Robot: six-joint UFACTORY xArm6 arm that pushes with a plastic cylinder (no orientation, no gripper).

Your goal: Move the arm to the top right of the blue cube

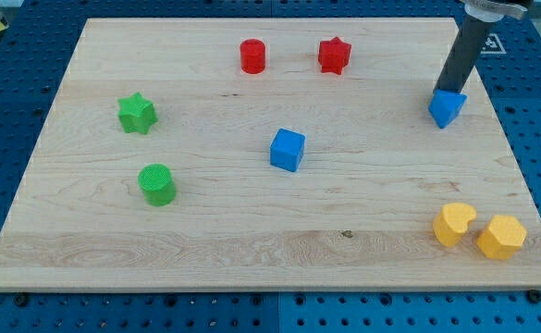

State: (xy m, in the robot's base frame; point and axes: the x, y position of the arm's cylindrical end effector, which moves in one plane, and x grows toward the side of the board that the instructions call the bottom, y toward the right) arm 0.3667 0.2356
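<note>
Landmark: blue cube (288,150), near the middle of the wooden board (252,250).
My tip: (441,92) well to the view's right of the blue cube and somewhat toward the view's top; it sits at the top-left edge of a second blue block (447,108), touching it or just beside it, I cannot tell which.
Fingers: my arm ends in a plain dark rod, with nothing to open or close and nothing held.
Red cylinder (252,55): toward the view's top of the blue cube, slightly left.
Red star (334,55): toward the view's top, slightly right.
Green star (137,113): well to the view's left, slightly higher.
Green cylinder (157,183): to the view's left, slightly lower.
Yellow heart-like block (454,223): toward the view's bottom right.
Yellow hexagonal block (501,237): just beside the heart-like block, farther right.
</note>
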